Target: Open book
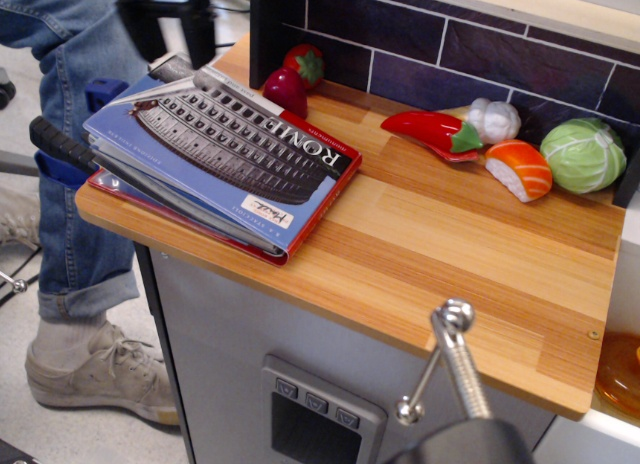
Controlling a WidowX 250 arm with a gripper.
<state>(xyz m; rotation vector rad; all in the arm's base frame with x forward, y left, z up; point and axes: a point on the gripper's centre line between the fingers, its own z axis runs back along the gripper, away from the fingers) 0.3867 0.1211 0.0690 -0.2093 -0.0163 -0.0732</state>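
The book (225,149) lies shut on the left end of the wooden desk (450,254), its blue cover with the grey Colosseum photo and white "ROME" lettering facing up, a small white label near its front corner and red edging along its right side. Its left part juts past the desk edge. Just behind its far corner stand two red toy fruits (295,76) against the dark tiled wall. The black gripper (165,24) hangs above the book's far left corner, blurred, with its two fingers apart and nothing between them. Well to the right lie a red pepper (432,131), a garlic bulb (496,119), a sushi piece (520,169) and a green cabbage (583,154).
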